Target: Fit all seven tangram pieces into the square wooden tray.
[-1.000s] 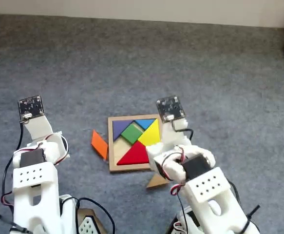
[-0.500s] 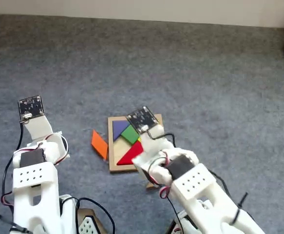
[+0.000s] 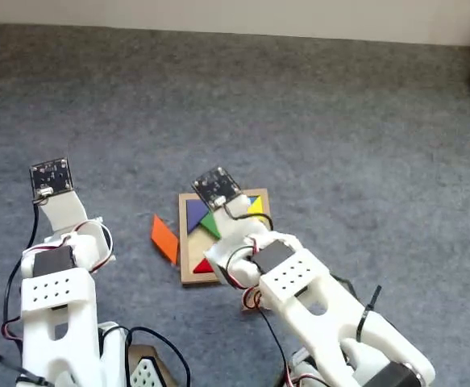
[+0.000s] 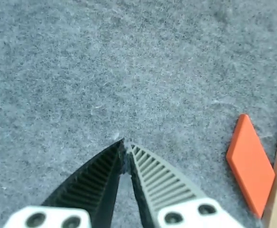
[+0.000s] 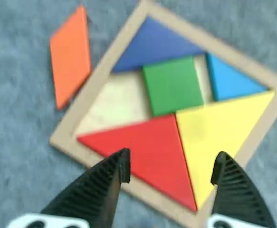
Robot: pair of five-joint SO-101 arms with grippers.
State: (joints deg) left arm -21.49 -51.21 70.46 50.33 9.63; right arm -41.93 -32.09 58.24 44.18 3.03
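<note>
The square wooden tray (image 5: 102, 71) lies under my right gripper (image 5: 172, 166), which hangs open above its near edge. In it sit a red triangle (image 5: 143, 147), a yellow triangle (image 5: 219, 128), a green square (image 5: 173, 85), a dark blue triangle (image 5: 155, 42) and a small light blue triangle (image 5: 228, 80). A bare gap (image 5: 114, 104) stays beside the green square. An orange parallelogram (image 3: 164, 239) lies on the carpet just left of the tray (image 3: 184, 258). My left gripper (image 4: 125, 148) is shut and empty over carpet, left of the orange piece (image 4: 250, 173).
Grey carpet (image 3: 339, 121) spreads wide behind and right of the tray. The right arm (image 3: 287, 274) covers much of the tray from above. The left arm (image 3: 57, 282) stands at the front left.
The right arm has swung left from the tray's right side to above the tray, now hiding most pieces in the high view. The left arm and orange piece have not moved.
</note>
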